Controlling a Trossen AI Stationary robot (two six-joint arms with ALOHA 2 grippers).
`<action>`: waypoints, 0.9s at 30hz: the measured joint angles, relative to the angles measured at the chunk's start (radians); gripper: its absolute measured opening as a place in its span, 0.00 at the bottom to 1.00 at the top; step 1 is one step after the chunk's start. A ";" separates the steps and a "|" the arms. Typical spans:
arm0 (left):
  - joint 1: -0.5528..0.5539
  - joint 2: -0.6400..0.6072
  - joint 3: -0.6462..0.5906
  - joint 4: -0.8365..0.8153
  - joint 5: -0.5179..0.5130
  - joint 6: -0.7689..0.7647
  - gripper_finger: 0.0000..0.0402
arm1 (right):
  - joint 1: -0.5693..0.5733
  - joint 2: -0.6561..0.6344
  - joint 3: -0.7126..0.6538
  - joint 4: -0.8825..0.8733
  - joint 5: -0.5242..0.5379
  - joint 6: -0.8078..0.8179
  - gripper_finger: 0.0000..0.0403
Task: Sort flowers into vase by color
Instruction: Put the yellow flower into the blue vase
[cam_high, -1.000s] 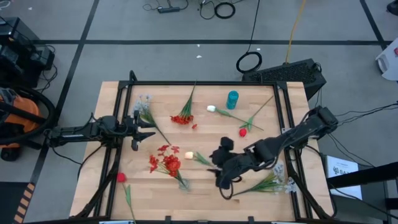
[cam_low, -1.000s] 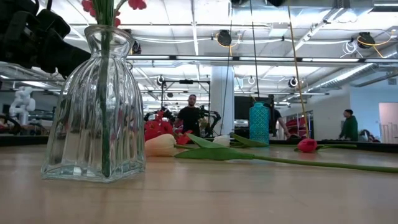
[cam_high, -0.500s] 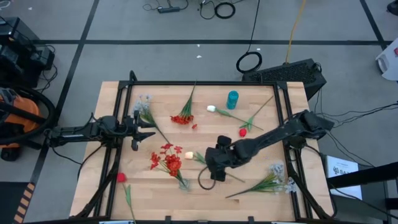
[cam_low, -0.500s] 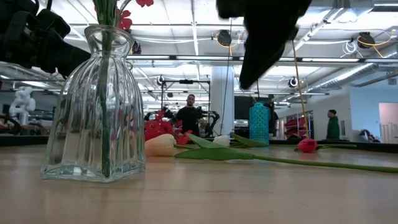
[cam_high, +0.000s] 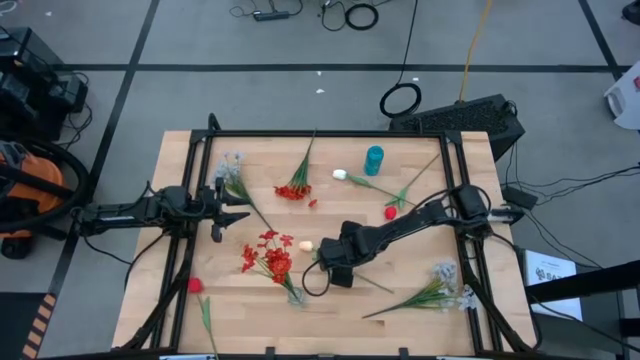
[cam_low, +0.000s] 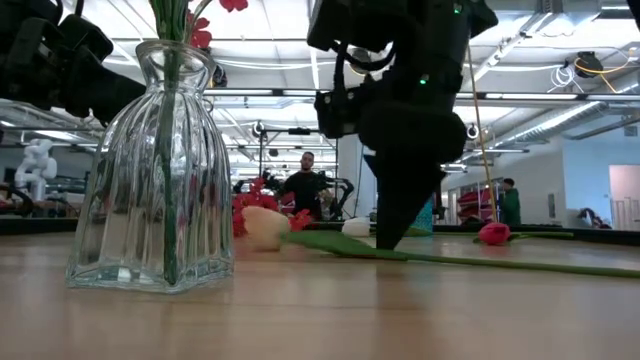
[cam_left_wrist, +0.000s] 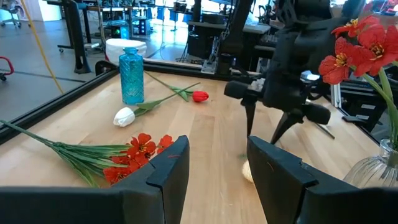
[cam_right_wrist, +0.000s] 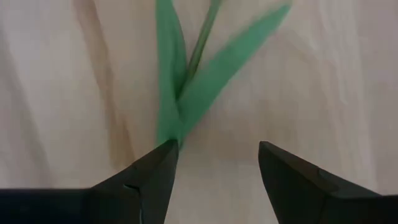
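Observation:
A cream-white tulip lies on the table in mid-table, its bud (cam_high: 305, 246) toward the table's left and its stalk (cam_low: 480, 262) running right. My right gripper (cam_high: 335, 272) stands over its green leaves (cam_right_wrist: 186, 93), pointing down and open, one finger on each side of the leaf base. A clear glass vase (cam_low: 150, 170) holding red blossoms (cam_left_wrist: 354, 43) stands near the near edge. My left gripper (cam_left_wrist: 217, 165) waits open at the left edge (cam_high: 232, 212). My right gripper comes at the tulip from above, pointing down, fingers across the stalk. One fingertip (cam_right_wrist: 163, 155) stands right at the base of the leaves (cam_right_wrist: 169, 134), low at the table (cam_low: 390, 240). I cannot tell whether it touches the leaf. The tulip lies flat on the table.
A teal bottle vase (cam_high: 374, 159) stands near the far edge. Loose stems lie about: a red cluster (cam_high: 294, 187), a white tulip (cam_high: 341, 175), a red rosebud (cam_high: 390, 212), lavender sprays (cam_high: 232, 172), a white spray (cam_high: 440, 292), another rosebud (cam_high: 195, 285).
My right arm was already over the middle and has come down over the cream tulip's leaves, its fingers pointing down. In the low view the tulip's bud has turned a little. The left arm has kept still.

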 joint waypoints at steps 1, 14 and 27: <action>0.000 0.000 0.000 0.000 0.000 0.000 0.42 | 0.000 0.007 0.002 0.006 -0.013 0.008 0.55; 0.000 0.000 0.000 0.000 0.000 0.000 0.42 | -0.017 -0.033 -0.005 -0.036 -0.064 0.115 0.43; 0.000 0.000 0.000 0.000 0.000 0.000 0.42 | -0.007 -0.061 -0.003 0.051 -0.059 0.190 0.41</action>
